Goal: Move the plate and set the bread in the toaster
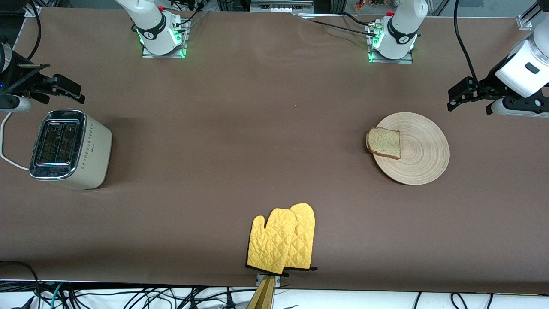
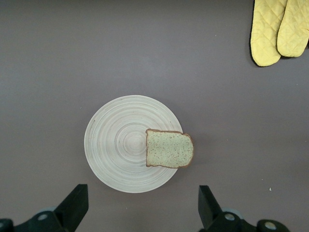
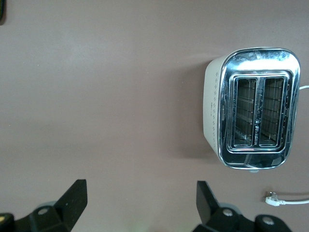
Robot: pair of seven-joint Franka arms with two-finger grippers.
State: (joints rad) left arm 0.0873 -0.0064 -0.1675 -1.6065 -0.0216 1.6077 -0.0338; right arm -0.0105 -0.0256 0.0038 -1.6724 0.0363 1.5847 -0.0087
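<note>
The round wooden plate (image 1: 424,150) (image 2: 118,145) lies toward the left arm's end of the table. The bread (image 1: 384,143) (image 2: 169,149) rests flat on the plate's edge, on the side toward the toaster, and overhangs the rim a little. The cream toaster (image 1: 70,148) (image 3: 253,108) stands at the right arm's end with both slots empty. My left gripper (image 1: 469,105) (image 2: 142,205) hangs open over bare table beside the plate. Beside the toaster, my right gripper (image 1: 64,92) (image 3: 141,200) hangs open over bare table. Neither gripper holds anything.
A pair of yellow oven mitts (image 1: 283,240) (image 2: 277,29) lies at the table's edge nearest the front camera, midway along. The toaster's white cord (image 1: 4,146) runs off toward the table's end, its plug (image 3: 273,198) lying on the table.
</note>
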